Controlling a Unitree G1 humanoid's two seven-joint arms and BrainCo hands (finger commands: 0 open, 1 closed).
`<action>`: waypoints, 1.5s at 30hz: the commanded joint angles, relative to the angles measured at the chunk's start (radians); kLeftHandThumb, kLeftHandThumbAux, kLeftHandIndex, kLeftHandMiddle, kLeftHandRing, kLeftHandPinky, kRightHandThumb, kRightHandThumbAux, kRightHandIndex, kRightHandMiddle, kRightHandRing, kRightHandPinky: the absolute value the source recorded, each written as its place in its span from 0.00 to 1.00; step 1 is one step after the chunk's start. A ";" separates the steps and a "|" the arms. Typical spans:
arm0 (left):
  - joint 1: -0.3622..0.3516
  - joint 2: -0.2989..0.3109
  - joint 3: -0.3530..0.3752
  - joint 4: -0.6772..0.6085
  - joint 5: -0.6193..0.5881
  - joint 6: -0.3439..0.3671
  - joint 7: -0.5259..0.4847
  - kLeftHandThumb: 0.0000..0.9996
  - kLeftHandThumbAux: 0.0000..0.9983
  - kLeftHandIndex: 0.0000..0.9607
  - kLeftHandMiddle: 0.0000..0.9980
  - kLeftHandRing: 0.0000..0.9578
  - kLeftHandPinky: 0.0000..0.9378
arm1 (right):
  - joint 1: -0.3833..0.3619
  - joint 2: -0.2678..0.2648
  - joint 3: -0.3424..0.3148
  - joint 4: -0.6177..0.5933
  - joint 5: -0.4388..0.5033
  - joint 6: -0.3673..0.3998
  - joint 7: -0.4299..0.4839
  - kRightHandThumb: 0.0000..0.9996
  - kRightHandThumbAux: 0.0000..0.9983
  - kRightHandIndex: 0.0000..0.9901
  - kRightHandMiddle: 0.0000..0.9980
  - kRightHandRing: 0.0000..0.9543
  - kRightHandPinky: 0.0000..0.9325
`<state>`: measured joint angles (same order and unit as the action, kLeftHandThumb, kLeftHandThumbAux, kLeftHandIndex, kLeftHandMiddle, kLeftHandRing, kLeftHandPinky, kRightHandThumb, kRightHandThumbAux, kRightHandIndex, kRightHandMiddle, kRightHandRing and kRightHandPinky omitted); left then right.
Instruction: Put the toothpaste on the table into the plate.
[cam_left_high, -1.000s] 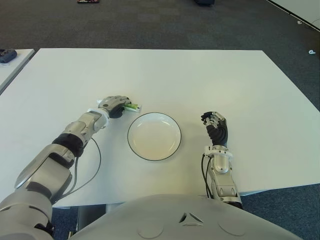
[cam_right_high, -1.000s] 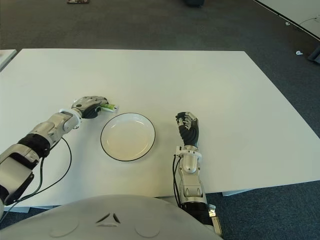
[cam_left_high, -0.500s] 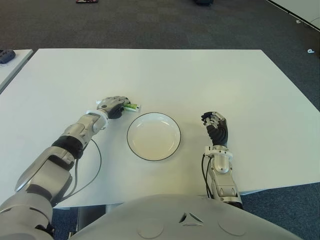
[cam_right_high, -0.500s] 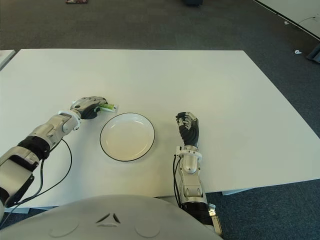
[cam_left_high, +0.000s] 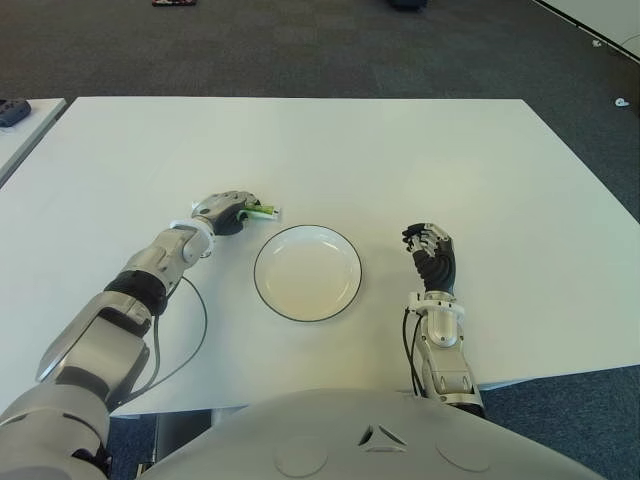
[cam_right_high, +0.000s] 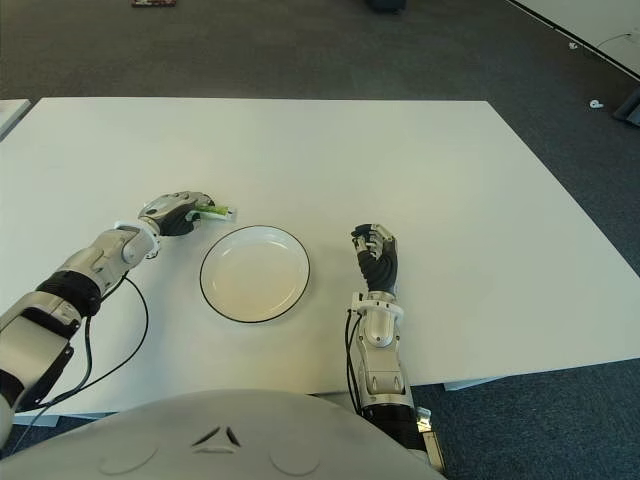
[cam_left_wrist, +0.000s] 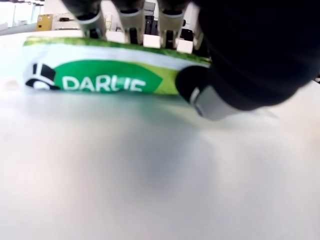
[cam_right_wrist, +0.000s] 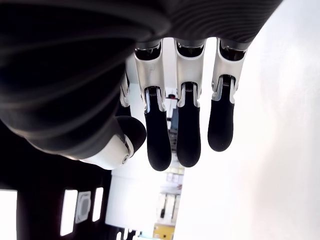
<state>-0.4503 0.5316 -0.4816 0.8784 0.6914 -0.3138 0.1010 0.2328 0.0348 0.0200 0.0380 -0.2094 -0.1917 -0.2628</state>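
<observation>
Toothpaste (cam_left_high: 264, 211), a green and white tube with part of the brand lettering readable in the left wrist view, lies on the white table (cam_left_high: 400, 160) just beyond the far-left edge of the plate, close to that rim but apart from it. Over the tube's left end sits the left hand (cam_left_high: 226, 211), reached forward from the robot's left side; in its wrist view the fingers (cam_left_wrist: 131, 20) come down over the top of the tube and the thumb is at its near side, but the hand is still open around the toothpaste, which shows low against the tabletop, though whether it touches the surface cannot be told. A thin black cable (cam_left_high: 190, 335) loops on the table beside the left forearm, to the left of the plate. The plate (cam_left_high: 265, 299), round and white with a dark rim, lies near the middle of the table's front half. To the right of the plate, well apart from it, the right hand (cam_left_high: 431, 256) is held level, pointing forward, the fingers (cam_right_wrist: 159, 142) loosely bent toward the thumb, close together, and nothing between them.
</observation>
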 joint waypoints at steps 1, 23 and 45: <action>-0.009 -0.007 0.035 0.036 -0.035 -0.021 0.029 0.72 0.71 0.46 0.80 0.82 0.81 | -0.005 0.005 0.002 0.018 -0.003 -0.011 -0.006 0.70 0.73 0.43 0.49 0.49 0.52; 0.001 0.017 0.198 -0.077 -0.147 -0.092 0.046 0.72 0.71 0.46 0.83 0.86 0.84 | -0.009 0.007 0.000 0.026 0.005 -0.020 -0.002 0.70 0.73 0.43 0.49 0.49 0.50; 0.113 0.011 0.343 -0.390 -0.239 -0.056 0.019 0.73 0.70 0.46 0.85 0.88 0.88 | -0.013 0.002 0.005 0.033 0.003 -0.035 0.001 0.70 0.73 0.43 0.49 0.48 0.49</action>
<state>-0.3609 0.5466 -0.1548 0.5154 0.4708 -0.3824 0.1403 0.2265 0.0352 0.0213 0.0601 -0.2065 -0.2202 -0.2663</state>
